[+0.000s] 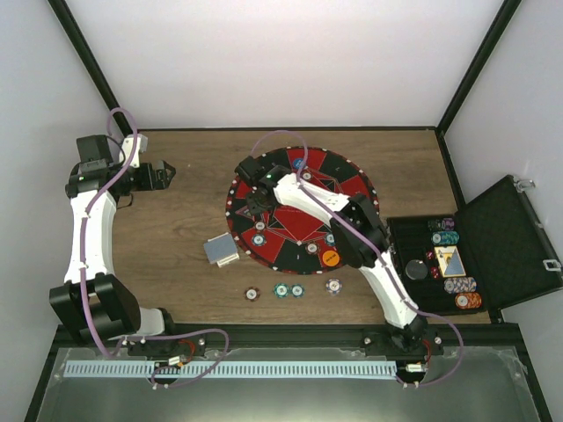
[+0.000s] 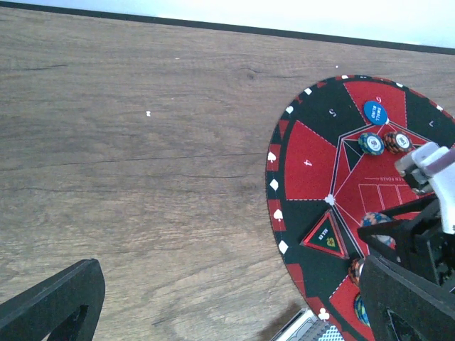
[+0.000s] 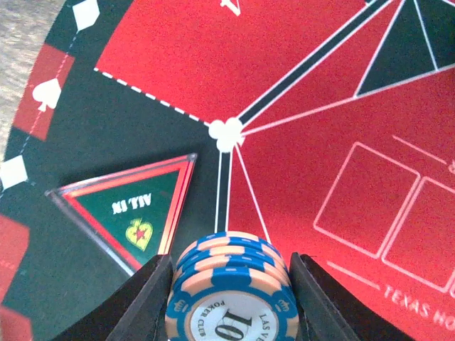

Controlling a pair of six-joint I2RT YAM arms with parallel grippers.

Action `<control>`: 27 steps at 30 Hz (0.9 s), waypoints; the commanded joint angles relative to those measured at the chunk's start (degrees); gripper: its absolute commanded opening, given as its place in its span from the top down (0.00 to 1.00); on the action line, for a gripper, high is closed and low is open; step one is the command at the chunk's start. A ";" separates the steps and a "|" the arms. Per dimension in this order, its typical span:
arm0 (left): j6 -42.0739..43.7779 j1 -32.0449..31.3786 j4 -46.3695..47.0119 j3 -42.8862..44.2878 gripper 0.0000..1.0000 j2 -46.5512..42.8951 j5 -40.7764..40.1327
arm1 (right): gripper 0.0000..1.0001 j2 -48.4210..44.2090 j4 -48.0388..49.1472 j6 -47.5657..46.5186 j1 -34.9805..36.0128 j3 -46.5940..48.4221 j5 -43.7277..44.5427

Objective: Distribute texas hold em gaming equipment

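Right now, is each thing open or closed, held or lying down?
Black hinged case: open, lid laid back.
Left end effector: open, empty.
Right end effector: shut on the stack of blue-and-peach striped poker chips.
Green triangular ALL IN marker: flat on the round red-and-black mat.
Grey-blue card deck: lying on the wooden table, not held.

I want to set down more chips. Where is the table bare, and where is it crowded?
Bare table lies between the left tool and the mat. Crowded: the card deck and the chip row along its near edge.
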 commanded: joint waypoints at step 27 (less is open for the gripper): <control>0.19 0.25 0.27 0.50 0.00 -0.92 0.28 | 0.35 -0.28 -5.02 -3.02 -0.67 8.54 3.72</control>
